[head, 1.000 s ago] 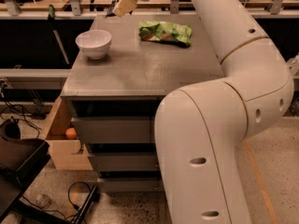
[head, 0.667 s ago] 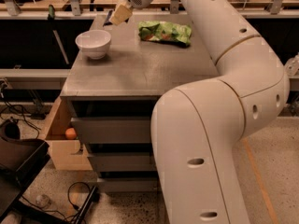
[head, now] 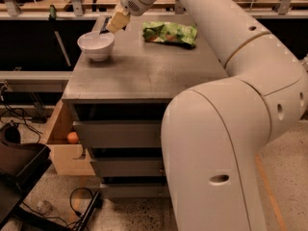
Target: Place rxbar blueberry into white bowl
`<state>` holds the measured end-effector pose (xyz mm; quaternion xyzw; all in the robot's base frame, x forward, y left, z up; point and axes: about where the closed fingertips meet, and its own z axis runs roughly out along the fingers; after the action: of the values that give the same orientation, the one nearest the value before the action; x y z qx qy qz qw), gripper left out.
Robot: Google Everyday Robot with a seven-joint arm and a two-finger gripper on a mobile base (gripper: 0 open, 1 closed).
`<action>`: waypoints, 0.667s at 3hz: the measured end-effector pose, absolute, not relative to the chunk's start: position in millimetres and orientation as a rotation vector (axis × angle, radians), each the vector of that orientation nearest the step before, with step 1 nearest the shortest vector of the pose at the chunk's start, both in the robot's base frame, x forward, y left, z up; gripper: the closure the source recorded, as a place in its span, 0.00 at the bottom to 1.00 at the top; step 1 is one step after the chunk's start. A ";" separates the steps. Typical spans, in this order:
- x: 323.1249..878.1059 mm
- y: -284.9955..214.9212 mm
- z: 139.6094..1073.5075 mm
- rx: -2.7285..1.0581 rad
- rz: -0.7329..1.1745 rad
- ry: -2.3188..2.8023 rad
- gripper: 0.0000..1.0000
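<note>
Now the single camera view shows the gripper [head: 112, 25] lower and farther left than it was a second ago. Then it hung high over the far edge of the cabinet top [head: 144, 73], well apart from the white bowl [head: 96, 50]. It has since come down and across in steps, and it now sits just above and behind the bowl's far right rim. That puts the carry nearly at its end, I judge, with only a short move left before the bar is over the bowl's hollow. The rxbar blueberry [head: 104, 26] shows as a thin dark strip on the left side of the tan gripper, tilted, with its lower end pointing down towards the bowl's far rim. It is clear of the table and has travelled with the gripper, so I take the jaws to be closed on it, though only one tan pad shows plainly. The bar is not yet inside the bowl, and whether its tip touches the rim I cannot tell. A crinkled green bag [head: 169, 33] lies to the right on the far part of the top, well apart from the bowl. The white arm [head: 231, 129] fills the near right of the scene. Lower left, an open drawer [head: 57, 153] holds a small orange object [head: 72, 137].
</note>
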<state>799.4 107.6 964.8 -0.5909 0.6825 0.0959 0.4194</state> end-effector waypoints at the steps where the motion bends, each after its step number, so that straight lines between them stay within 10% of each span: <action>1: 787.6 117.5 964.4 -1.515 0.247 1.688 1.00; 2: 781.4 130.2 956.7 -1.556 0.263 1.679 1.00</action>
<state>781.4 130.2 956.7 -0.6170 0.6657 0.1044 0.4064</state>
